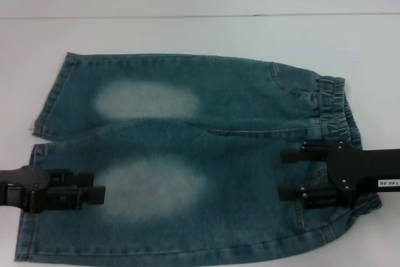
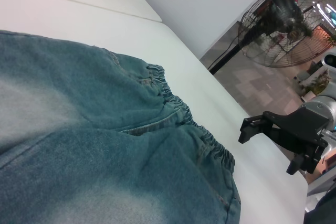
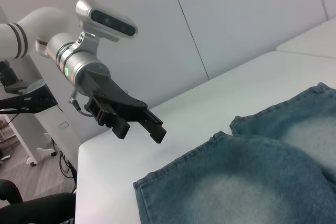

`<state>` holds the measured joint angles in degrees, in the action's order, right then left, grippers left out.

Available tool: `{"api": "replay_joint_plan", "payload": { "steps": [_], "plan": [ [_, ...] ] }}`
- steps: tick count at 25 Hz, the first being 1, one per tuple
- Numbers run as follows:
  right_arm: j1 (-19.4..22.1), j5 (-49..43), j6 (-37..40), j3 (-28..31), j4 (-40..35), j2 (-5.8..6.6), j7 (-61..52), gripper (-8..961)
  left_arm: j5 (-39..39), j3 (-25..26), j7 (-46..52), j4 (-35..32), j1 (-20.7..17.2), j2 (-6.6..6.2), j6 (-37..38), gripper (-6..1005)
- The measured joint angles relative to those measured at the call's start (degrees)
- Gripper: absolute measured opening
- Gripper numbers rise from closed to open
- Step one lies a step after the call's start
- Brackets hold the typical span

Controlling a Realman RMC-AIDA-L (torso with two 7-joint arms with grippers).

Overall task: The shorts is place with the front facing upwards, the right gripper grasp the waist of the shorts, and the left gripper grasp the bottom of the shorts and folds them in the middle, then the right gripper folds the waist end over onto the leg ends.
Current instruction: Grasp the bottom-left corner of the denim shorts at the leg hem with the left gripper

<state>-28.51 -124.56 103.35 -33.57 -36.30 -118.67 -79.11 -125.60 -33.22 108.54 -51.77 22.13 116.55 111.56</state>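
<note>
Above the flat denim shorts [image 1: 194, 161], the left gripper [image 1: 97, 189] hovers open-jawed over the leg ends [image 1: 37, 148] while the right gripper [image 1: 286, 173], jaws spread, hangs by the waist of the shorts [image 1: 337, 110].

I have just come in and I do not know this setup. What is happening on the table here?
A two-armed robot is preparing to fold denim shorts that lie flat on a white table. The right end effector hovers open near the waist of the shorts. The left end effector hovers open over the leg ends. Neither end effector grips the fabric yet, and no fold is made.
</note>
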Motion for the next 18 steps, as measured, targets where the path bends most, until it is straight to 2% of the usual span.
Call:
{"api": "replay_joint_plan", "payload": {
  "steps": [18],
  "plan": [
    [-0.3,0.0,-0.1,0.1,0.0,0.04,-0.5,861,0.0,0.0,0.1,1.1,0.0,0.03,-0.1,736]
  ]
}}
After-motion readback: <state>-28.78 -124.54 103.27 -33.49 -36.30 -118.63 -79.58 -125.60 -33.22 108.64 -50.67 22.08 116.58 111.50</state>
